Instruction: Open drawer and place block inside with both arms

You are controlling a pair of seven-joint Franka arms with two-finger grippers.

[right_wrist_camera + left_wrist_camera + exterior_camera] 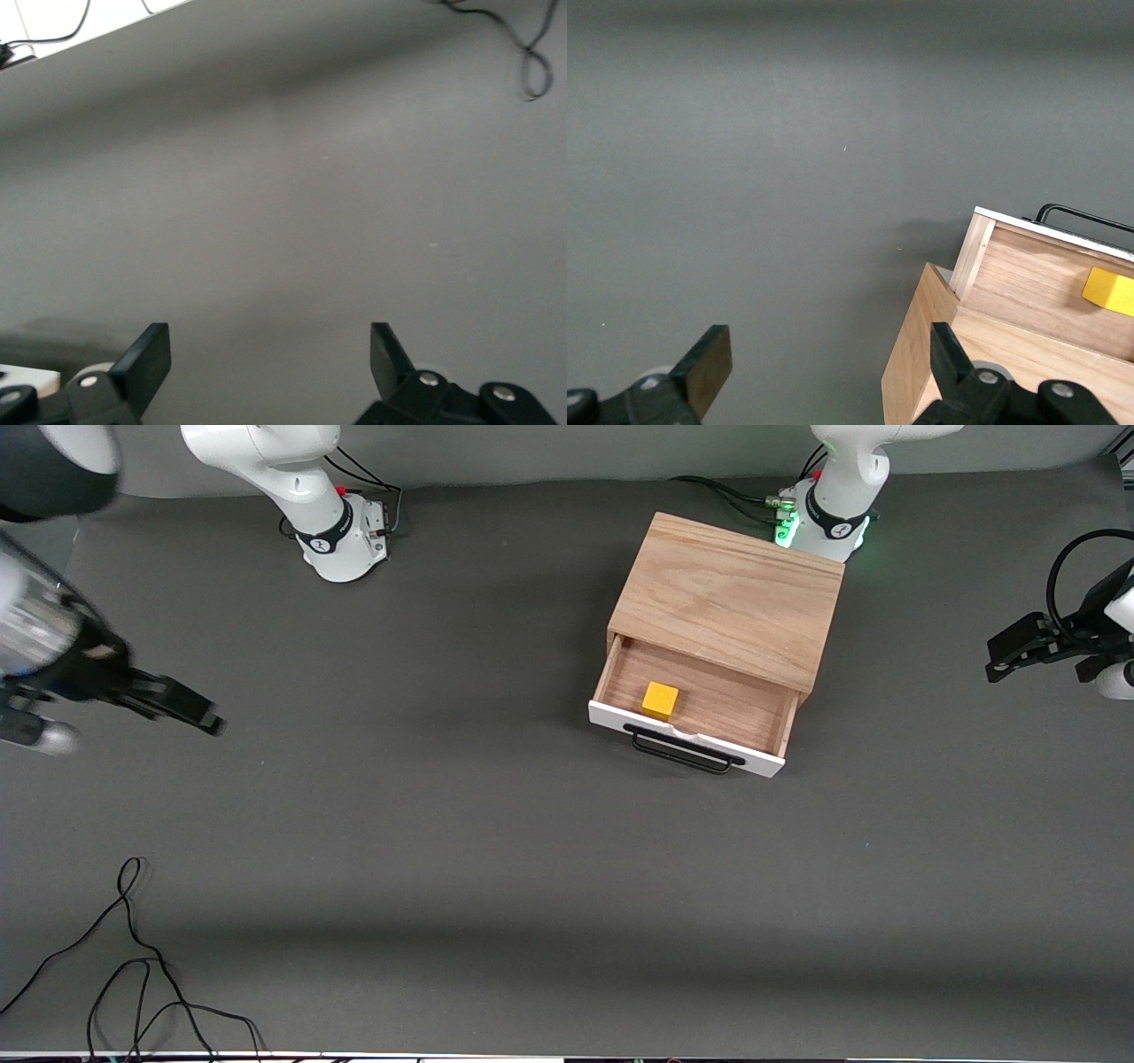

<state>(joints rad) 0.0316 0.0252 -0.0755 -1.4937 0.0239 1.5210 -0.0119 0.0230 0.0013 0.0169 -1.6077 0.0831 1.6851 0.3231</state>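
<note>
Loose black cable (133, 957) curls on the bench (496, 850) nearest the front camera, well apart from everything else. Farther from that camera, toward my left arm's end of the bench, sits the light-wood box (726, 598) with its drawer (700, 708) pulled out, white front panel and black bar handle (682, 751) facing the camera. The yellow block (660, 700) rests on the drawer's wooden floor, just inside the front panel; my left wrist view shows it there too.

My left end effector (1019, 651) hangs off at my left arm's end of the bench, fingers spread wide and empty, well apart from the box. My right end effector (177, 707) hovers over bare bench at the right arm's end, also spread and holding nothing.

As I judge it, the task's two steps are done: drawer open, block inside. Nothing appears left, and both my arms are clear, the right still moving.
</note>
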